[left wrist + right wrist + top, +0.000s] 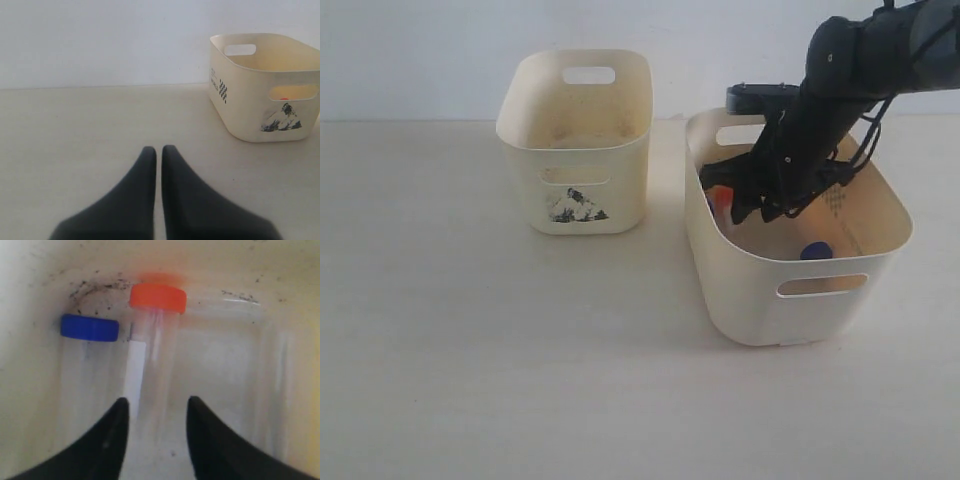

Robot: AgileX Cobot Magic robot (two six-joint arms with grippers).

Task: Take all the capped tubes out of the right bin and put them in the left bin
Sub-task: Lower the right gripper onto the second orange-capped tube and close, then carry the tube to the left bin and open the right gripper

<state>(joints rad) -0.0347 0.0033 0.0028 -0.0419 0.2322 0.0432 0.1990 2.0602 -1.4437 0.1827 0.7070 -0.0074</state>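
Observation:
My right gripper (pixel 745 207) reaches down into the right bin (pixel 750 290), the larger cream one. Its jaws are open (pixel 157 404) and stand on either side of the clear body of an orange-capped tube (pixel 156 345) that lies against the bin wall (pixel 250 270). A blue-capped tube (pixel 90 328) lies right beside it. From outside I see the orange cap (pixel 720 197) next to the fingers and another blue cap (pixel 816 251) near the front wall. The left bin (pixel 575 140), with its sticker (pixel 576 206), stands apart. My left gripper (pixel 156 150) is shut and empty above the table.
The left bin (pixel 265 85) stands some way from my left gripper, and a spot of orange (pixel 285 99) shows through its slot handle. A pale wall runs behind both bins. The right arm's links (pixel 860 60) hang over the right bin's back rim.

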